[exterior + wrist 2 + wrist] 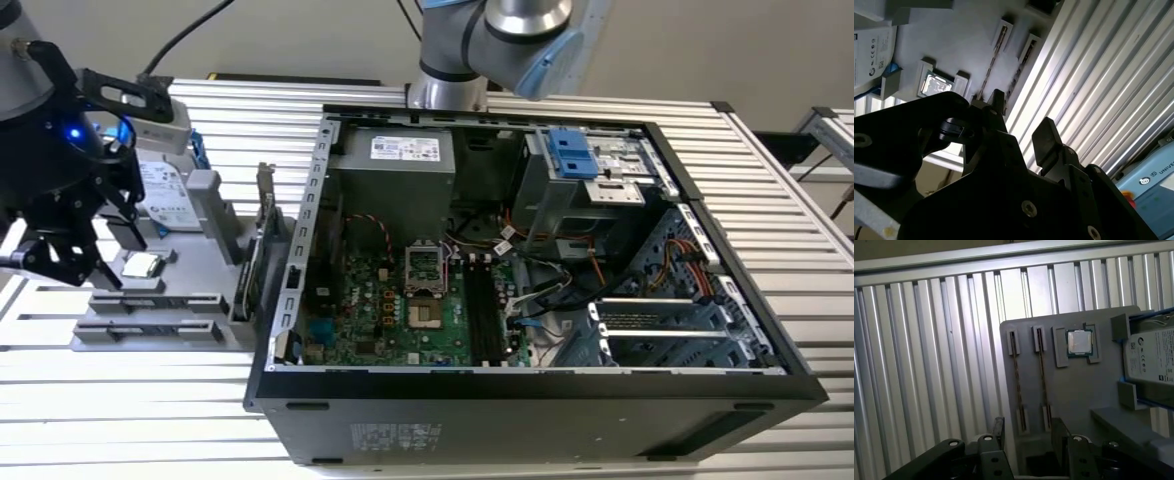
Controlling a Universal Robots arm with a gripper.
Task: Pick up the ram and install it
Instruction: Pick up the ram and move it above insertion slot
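In the exterior view the gripper (67, 262) hangs over a grey tray (187, 283) at the exterior view's left, beside the open computer case (534, 395). The case holds a green motherboard (400, 300) whose long black memory slots (483, 312) look unfilled. In the second wrist view the fingers (1046, 140) are spread apart with nothing between them, above the tray, where a square processor chip (936, 84) sits in its own pocket. In the first wrist view one ram stick (1015, 380) and a second ram stick (1042, 375) stand on edge side by side, each in its own pair of end holders. The processor chip has the next pocket along and a hard drive (1151, 357) lies beyond it. Which stick the open jaws line up with, I cannot tell. Such a stick is probably light, stiff and thin, but fragile. The safest hold is likely across its flat faces at mid-length of the exposed upper edge, clear of the contacts.
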